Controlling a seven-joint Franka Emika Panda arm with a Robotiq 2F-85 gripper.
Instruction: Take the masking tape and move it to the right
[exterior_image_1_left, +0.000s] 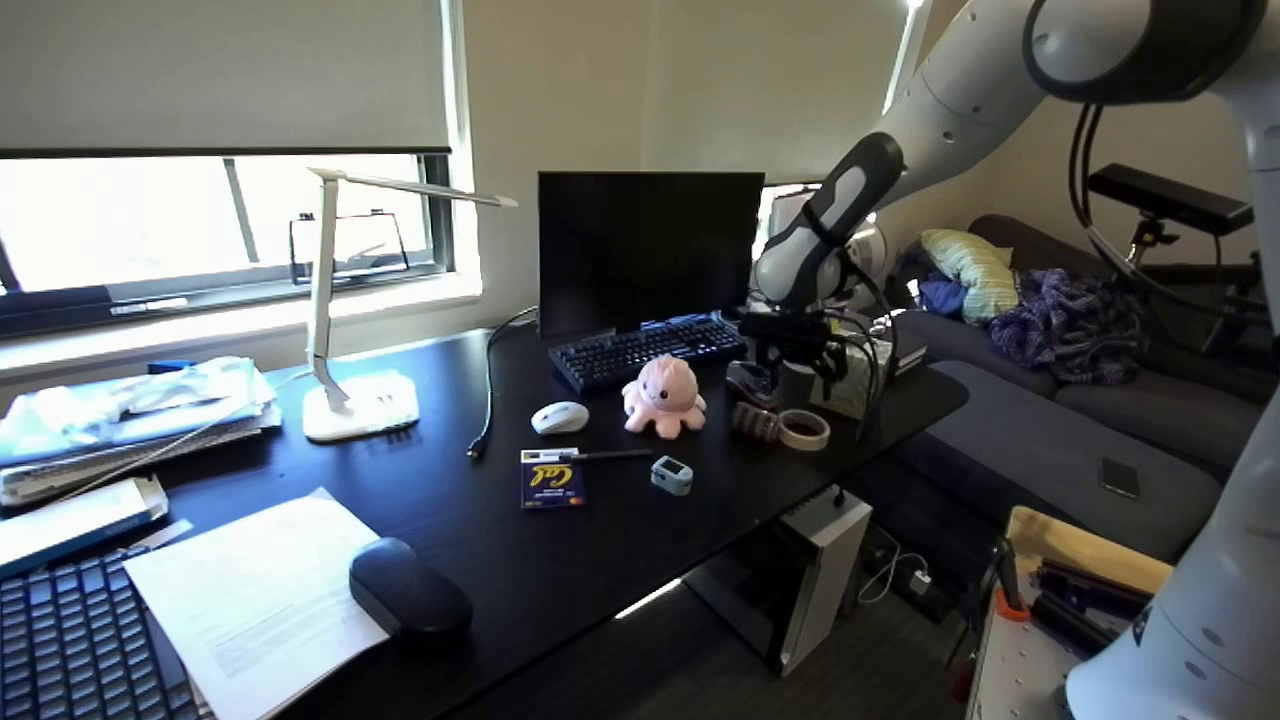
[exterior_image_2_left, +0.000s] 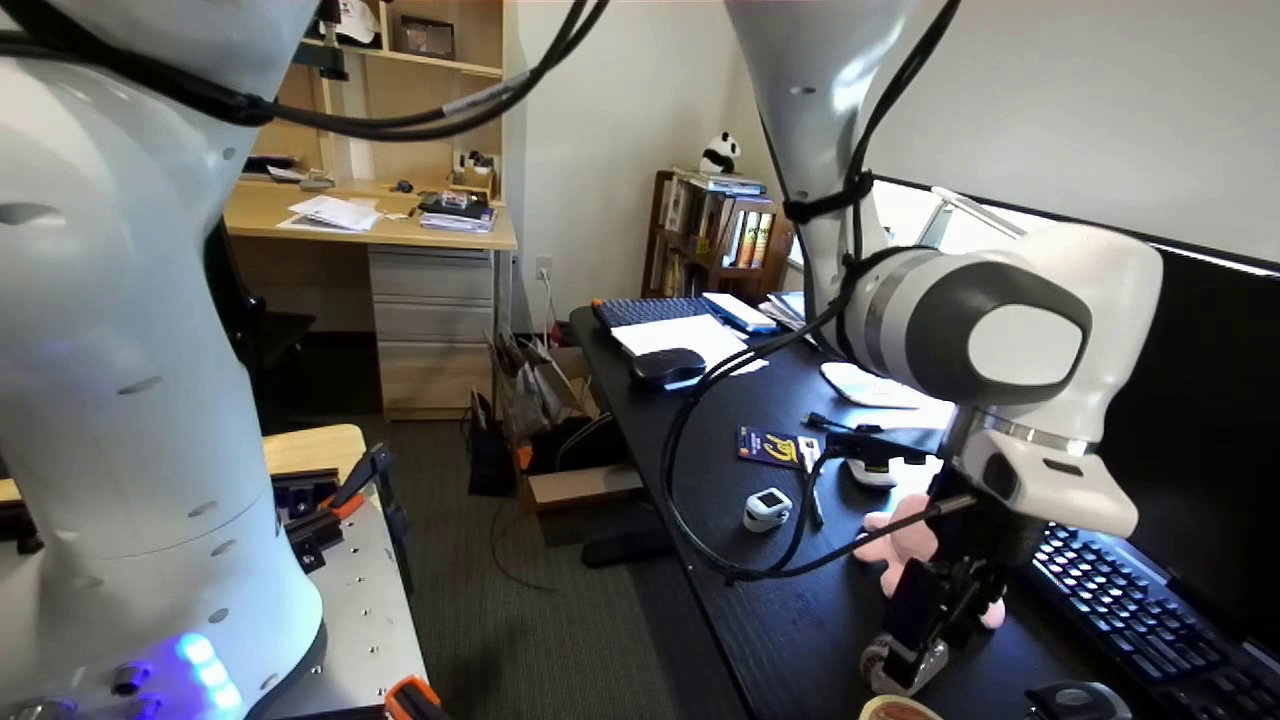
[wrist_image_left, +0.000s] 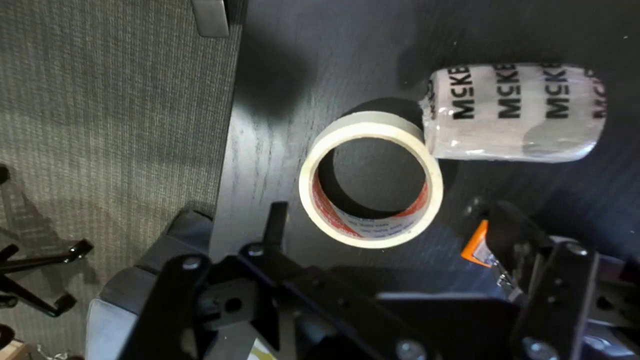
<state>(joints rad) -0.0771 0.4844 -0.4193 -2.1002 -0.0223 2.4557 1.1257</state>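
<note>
The masking tape, a cream ring, lies flat on the black desk near its edge. It shows in an exterior view (exterior_image_1_left: 803, 445), only partly at the bottom border of an exterior view (exterior_image_2_left: 893, 702), and whole in the wrist view (wrist_image_left: 371, 242). A wrapped roll with black lettering (wrist_image_left: 515, 112) touches or nearly touches its side. My gripper (wrist_image_left: 385, 215) is open, its fingers wide apart with nothing held. It is above the desk, close to the tape. In an exterior view the gripper (exterior_image_1_left: 795, 355) is behind and above the tape; it also shows in an exterior view (exterior_image_2_left: 930, 620).
A pink octopus toy (exterior_image_1_left: 667, 398), a small grey device (exterior_image_1_left: 672, 475), a white mouse (exterior_image_1_left: 560, 418) and a card (exterior_image_1_left: 552, 480) are on the desk. The keyboard (exterior_image_1_left: 645, 352) and monitor (exterior_image_1_left: 650, 250) are behind. An orange-tipped object (wrist_image_left: 477, 247) lies near the right finger. The desk edge (wrist_image_left: 227, 165) is close.
</note>
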